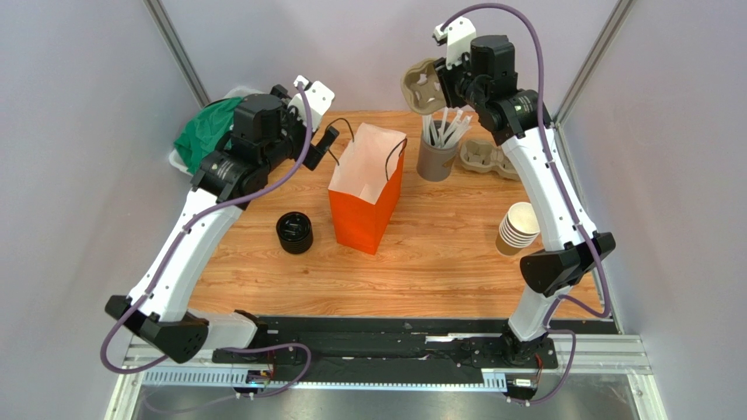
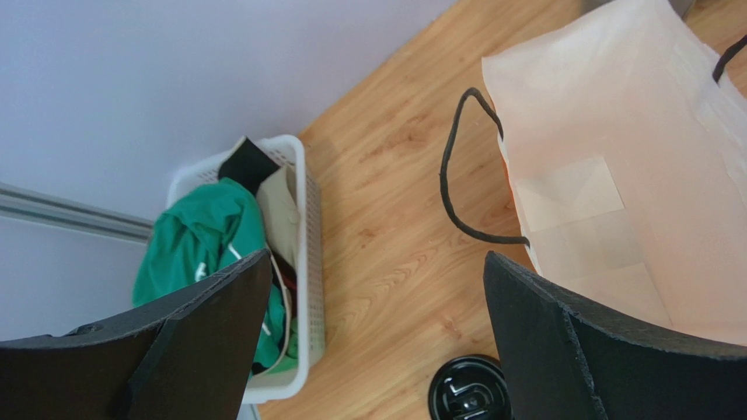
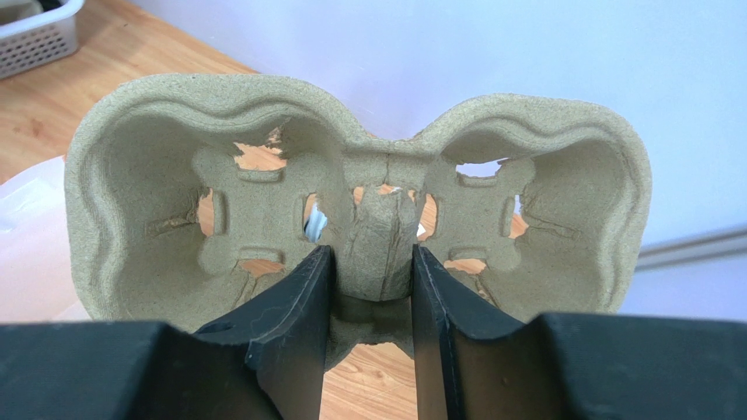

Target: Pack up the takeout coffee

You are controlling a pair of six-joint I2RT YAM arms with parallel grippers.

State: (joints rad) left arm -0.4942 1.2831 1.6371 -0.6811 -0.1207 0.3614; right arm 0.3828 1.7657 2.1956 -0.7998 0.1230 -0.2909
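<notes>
The black lid [image 1: 295, 233] sits on the table [image 1: 438, 254], just left of the orange bag [image 1: 366, 188] and apart from it. Its round top faces straight up, so its axis is vertical. From above, it cannot be told whether a cup stands under it. The left wrist view shows the lid [image 2: 469, 391] at the lower edge, below the bag's black cord handle.

The left fingers [image 2: 544, 332] are spread wide and hold nothing. They hang above the table between the white basket [image 2: 307, 262] of green cloth and the open bag.

The right fingers [image 3: 289, 306] are narrow and pinch the centre ridge of a moulded cardboard cup carrier [image 3: 359, 175]. The carrier is raised near the back wall beyond the grey cup [image 1: 434, 162] of straws. Its long axis runs crosswise to the fingers and its two hollows open toward the wrist camera.

A second carrier [image 1: 489, 159] lies right of the grey cup, and a stack of tan cups [image 1: 517, 229] stands by the right arm.
</notes>
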